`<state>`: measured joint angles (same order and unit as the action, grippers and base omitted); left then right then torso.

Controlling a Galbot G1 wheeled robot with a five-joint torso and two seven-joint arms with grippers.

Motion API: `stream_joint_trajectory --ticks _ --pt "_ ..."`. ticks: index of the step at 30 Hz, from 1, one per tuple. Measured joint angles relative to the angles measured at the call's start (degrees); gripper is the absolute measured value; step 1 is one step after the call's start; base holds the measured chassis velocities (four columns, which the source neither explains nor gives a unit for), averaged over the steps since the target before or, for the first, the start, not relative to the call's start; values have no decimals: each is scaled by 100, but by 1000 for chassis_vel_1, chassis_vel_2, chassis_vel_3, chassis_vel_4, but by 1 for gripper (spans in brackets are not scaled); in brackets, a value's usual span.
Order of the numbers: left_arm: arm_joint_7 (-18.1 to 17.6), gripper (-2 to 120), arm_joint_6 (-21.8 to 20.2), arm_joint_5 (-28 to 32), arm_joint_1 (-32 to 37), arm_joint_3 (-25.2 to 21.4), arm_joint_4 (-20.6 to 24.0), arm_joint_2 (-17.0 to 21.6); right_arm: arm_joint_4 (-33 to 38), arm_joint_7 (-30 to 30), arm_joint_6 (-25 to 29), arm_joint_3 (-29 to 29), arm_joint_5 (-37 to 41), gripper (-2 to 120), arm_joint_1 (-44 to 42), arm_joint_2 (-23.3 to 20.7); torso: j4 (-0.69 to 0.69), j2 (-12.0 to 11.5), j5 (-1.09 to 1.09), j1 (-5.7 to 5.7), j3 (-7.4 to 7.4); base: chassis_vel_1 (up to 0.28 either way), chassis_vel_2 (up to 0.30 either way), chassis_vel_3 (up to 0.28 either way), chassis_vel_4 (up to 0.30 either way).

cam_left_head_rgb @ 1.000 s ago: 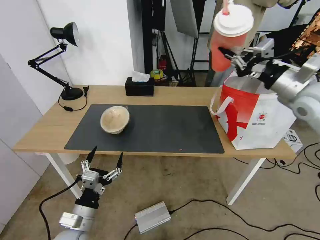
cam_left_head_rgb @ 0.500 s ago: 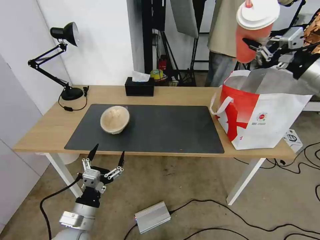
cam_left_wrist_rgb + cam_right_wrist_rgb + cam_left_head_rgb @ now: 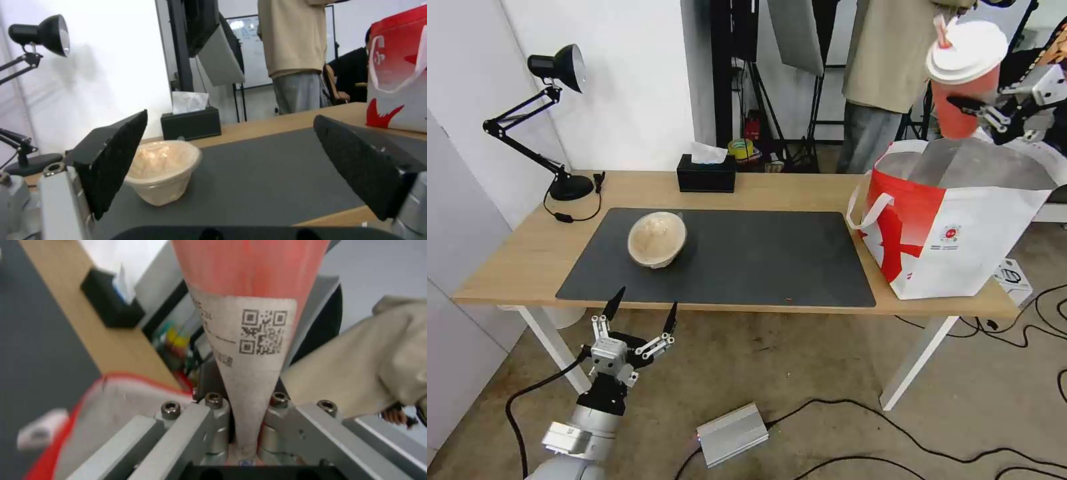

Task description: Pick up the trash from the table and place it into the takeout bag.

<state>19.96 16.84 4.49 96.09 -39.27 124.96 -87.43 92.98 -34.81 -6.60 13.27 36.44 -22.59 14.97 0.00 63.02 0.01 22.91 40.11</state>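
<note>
Head view, starting at the left: the left gripper (image 3: 640, 312) hangs below the near edge of the table (image 3: 527, 253), its two dark fingers spread wide and holding nothing, and it has not moved over the last second. On the dark grey mat (image 3: 747, 257) sits the beige round lidded bowl (image 3: 656, 239), tipped slightly, with pale contents showing through its translucent lid; the left wrist view shows the same bowl (image 3: 162, 170) upright on the mat between the spread fingers. Behind it, at the table's back edge, stands a black tissue box (image 3: 706, 173) with a white tissue poking out. At the table's right end the takeout bag (image 3: 954, 230) stands open, white with red panels, a small red logo and a white strap handle on its left side; its silver foil lining catches the light, and what lies inside cannot be made out. Above the bag's mouth the right gripper (image 3: 994, 113) is clamped on the tall red drink cup (image 3: 964, 83), which has a white lid and a red straw and leans a little. A second ago this cup hung over the bag's left rim; it has since travelled rightward and now sits above roughly the middle of the bag's opening. Right wrist view shows the cup (image 3: 249, 306) pinched between the closed metal jaws, a white label with a QR code on its side.
</note>
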Motion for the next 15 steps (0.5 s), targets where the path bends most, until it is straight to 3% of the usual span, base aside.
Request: stream_joint_trajectory --ticks 15 --pt "99 100 8 34 -113 94 -93 -19 -379 -641 -348 -454 -422 3 456 -368 0 0 -1 0 0 0 0 0 0"
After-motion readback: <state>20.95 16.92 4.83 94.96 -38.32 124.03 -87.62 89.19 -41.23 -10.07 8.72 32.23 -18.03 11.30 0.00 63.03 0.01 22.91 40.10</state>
